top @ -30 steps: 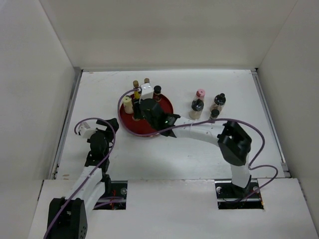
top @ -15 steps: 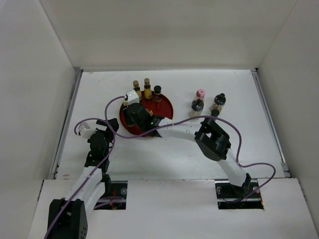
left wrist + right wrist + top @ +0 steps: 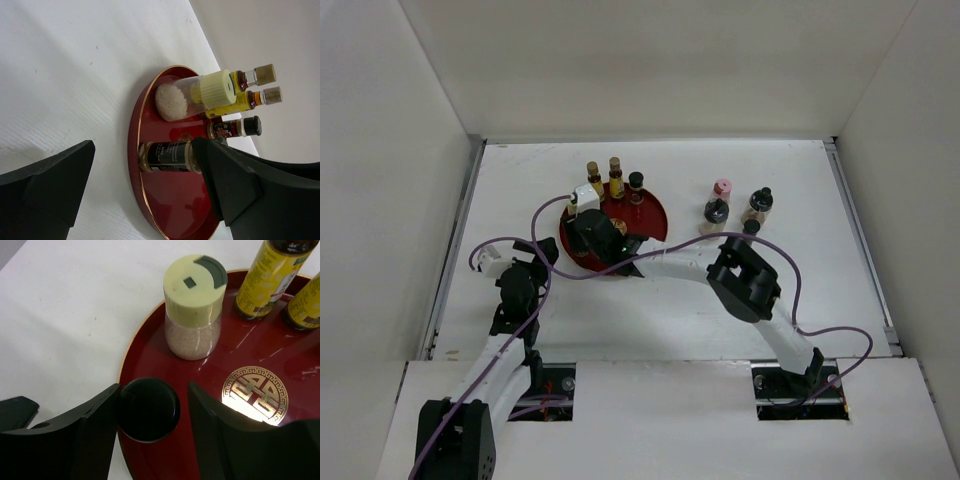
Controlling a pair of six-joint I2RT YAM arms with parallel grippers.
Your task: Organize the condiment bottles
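Note:
The round red tray (image 3: 648,215) holds a cream-capped shaker (image 3: 192,315), two slim yellow bottles (image 3: 270,280) (image 3: 305,305) and a small dark-capped bottle (image 3: 636,183). My right gripper (image 3: 592,238) hangs over the tray's left edge. Its jaws straddle the black cap of a dark-labelled bottle (image 3: 149,409) that stands on the tray. The left finger touches the cap; a gap shows on the right. My left gripper (image 3: 532,255) is open and empty, held above the table left of the tray, facing that bottle (image 3: 167,156).
Off the tray at the right stand a pink-capped bottle (image 3: 722,188) and three dark-capped shakers (image 3: 716,212) (image 3: 758,203) (image 3: 750,228). The right arm (image 3: 745,285) and its cable arc across the table's middle. White walls enclose the table.
My right gripper swung from the tray's middle to its left edge within the first half second, then held nearly still. The left arm has not moved.

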